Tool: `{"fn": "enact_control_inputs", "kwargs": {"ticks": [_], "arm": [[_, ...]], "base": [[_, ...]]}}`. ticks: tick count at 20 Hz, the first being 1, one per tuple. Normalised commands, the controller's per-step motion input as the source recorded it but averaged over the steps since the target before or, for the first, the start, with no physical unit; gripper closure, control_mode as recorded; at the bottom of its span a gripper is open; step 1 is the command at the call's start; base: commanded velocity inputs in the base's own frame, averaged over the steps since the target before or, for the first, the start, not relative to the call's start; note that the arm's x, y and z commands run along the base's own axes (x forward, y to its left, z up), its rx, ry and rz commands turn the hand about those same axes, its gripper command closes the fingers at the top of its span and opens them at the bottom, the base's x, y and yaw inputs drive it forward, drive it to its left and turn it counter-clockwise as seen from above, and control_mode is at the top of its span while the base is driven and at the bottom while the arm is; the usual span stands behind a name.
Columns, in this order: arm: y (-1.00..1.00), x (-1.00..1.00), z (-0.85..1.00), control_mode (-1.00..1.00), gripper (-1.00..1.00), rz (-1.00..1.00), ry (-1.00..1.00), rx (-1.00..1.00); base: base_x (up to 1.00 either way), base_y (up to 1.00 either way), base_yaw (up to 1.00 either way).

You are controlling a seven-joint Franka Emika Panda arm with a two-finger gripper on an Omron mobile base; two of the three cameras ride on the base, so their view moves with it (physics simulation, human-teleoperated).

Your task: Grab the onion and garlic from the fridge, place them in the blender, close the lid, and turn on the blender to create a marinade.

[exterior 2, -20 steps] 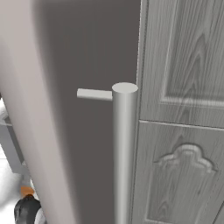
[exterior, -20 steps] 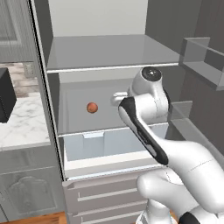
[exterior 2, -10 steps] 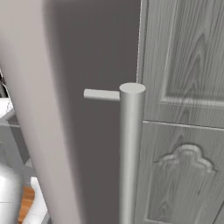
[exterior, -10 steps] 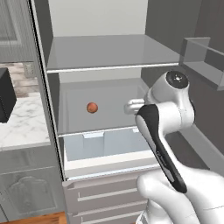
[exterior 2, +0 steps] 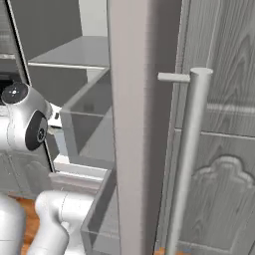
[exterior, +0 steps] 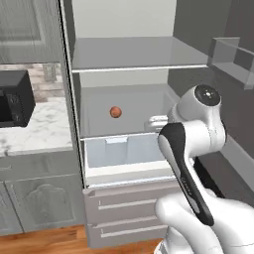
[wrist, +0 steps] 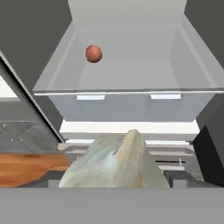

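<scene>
Left base view: the fridge point(exterior: 124, 54) stands open at centre, the onion point(exterior: 115, 112) on the shelf above the pale drawer point(exterior: 124, 154); a black appliance point(exterior: 15, 104) sits on the counter point(exterior: 34, 134) at left. Right base view: the fridge door handle point(exterior 2: 187, 159) runs down the right. Hand view: the onion sits upper left; the garlic point(wrist: 116, 164) fills the lower centre, gripper clamped on it.
</scene>
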Motion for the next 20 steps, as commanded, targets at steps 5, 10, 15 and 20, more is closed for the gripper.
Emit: {"fn": "enact_control_inputs", "kwargs": {"ticks": [5,10,15,20], "arm": [[0.00,0.00,0.00,1.00,1.00,0.00,0.00,0.00],[0.00,0.00,0.00,1.00,1.00,0.00,0.00,0.00],[0.00,0.00,0.00,1.00,1.00,0.00,0.00,0.00],[0.00,0.00,0.00,1.00,1.00,0.00,0.00,0.00]], "base": [[-0.19,0.98,0.70],[-0.15,0.73,0.92],[-0.09,0.58,0.95],[-0.01,0.47,0.94]]}}
